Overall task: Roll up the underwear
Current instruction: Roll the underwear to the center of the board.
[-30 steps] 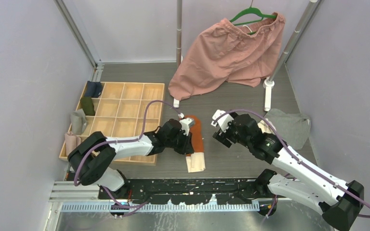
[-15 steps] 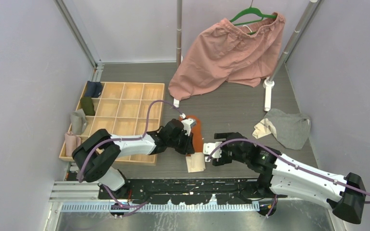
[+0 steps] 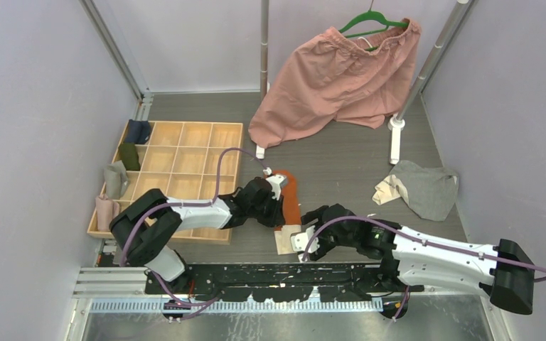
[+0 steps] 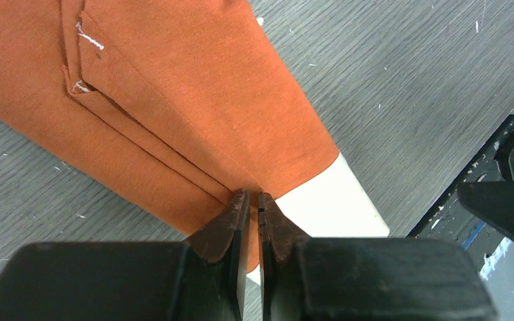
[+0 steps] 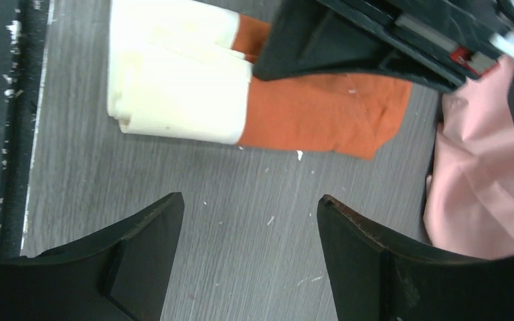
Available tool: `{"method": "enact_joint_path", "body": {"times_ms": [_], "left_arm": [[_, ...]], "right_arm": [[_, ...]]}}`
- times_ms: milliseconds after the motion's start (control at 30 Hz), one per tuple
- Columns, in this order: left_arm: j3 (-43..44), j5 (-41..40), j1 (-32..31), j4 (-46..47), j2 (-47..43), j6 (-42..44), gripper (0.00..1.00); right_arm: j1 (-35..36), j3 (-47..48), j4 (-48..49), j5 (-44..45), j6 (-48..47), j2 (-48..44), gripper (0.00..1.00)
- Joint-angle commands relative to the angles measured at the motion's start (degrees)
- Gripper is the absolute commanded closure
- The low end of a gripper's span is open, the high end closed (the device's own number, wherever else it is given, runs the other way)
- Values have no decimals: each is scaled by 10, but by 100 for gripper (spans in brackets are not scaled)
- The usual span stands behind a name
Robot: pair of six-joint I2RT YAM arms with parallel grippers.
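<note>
At the seam where orange meets cream trim, the left gripper [image 4: 253,200] pinches a fold of the rust-orange underwear [image 4: 194,87], jaws almost touching. It lies flat on the table [image 4: 408,80]. The right gripper [image 5: 247,224] gapes wide, holding nothing, just beside the cream band. The grey underwear [image 3: 426,188] lies crumpled well apart.

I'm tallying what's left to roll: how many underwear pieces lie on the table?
2. The rust-orange underwear lies folded at the near centre; the grey underwear lies crumpled at the right. Cloth items in the wooden tray are too small to identify.
</note>
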Motion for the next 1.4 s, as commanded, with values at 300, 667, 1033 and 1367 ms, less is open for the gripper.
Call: {"method": "enact_joint_path", "body": {"times_ms": [300, 667, 1033, 1367], "left_arm": [[-16, -50, 26, -6, -1, 8, 90], [-16, 27, 16, 28, -104, 18, 89], [-39, 34, 13, 87, -18, 8, 89], [-39, -1, 13, 57, 1, 2, 91]], "right_arm": [[64, 2, 12, 20, -67, 59, 26], [69, -3, 28, 33, -66, 48, 26], [87, 1, 63, 39, -63, 79, 27], [113, -5, 93, 54, -57, 111, 28]]}}
